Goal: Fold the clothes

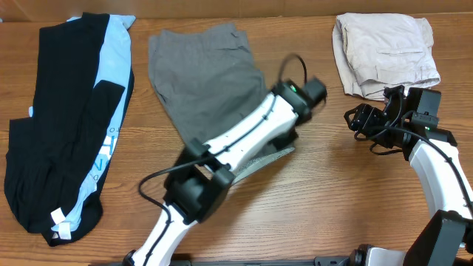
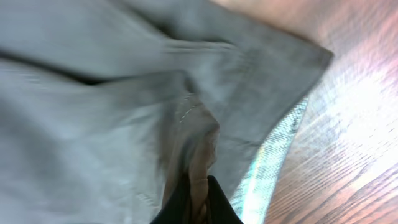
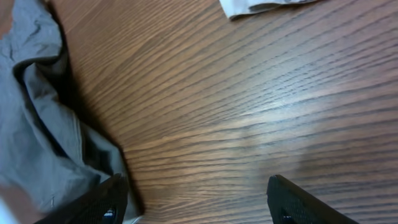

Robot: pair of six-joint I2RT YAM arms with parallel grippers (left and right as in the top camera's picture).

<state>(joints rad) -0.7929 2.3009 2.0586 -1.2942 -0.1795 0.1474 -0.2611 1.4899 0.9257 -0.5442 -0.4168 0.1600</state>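
**ITEM: taupe-grey shorts, first fold in hand**

- **Left tool** (image 2: 196, 202): mine. It is clamped on a pinch of the taupe-grey shorts (image 1: 199, 74), and the cloth bunches up between the jaws near a hem corner. It holds nothing else.
- **Right tool** (image 3: 199, 202): mine. The fingers (image 3: 106, 202) are spread wide and hold nothing. It hangs over the bare table (image 1: 318, 207), with the shorts' crumpled edge just beside it.
- **Step, as I judge it:** an early fold. One lower corner is gripped, ready to be carried over the flat part. No layer is laid yet.
- **Next move calls for:** drawing the held corner across the garment, low and even, so it lands without a ridge. My right tool may need to take or pin the neighbouring edge.
- **Arm pose:** my left arm reaches diagonally from the near edge, with its wrist tipped down over the shorts' near right part. My right arm is drawn back, its wrist low.
- **Location:** the grey shorts lie mid-table towards the back. The beige shorts (image 1: 384, 52) are at the back right, and my right tool sits just in front of them. The black garment (image 1: 59, 125) and the light-blue garment (image 1: 111, 66) lie together at the left.
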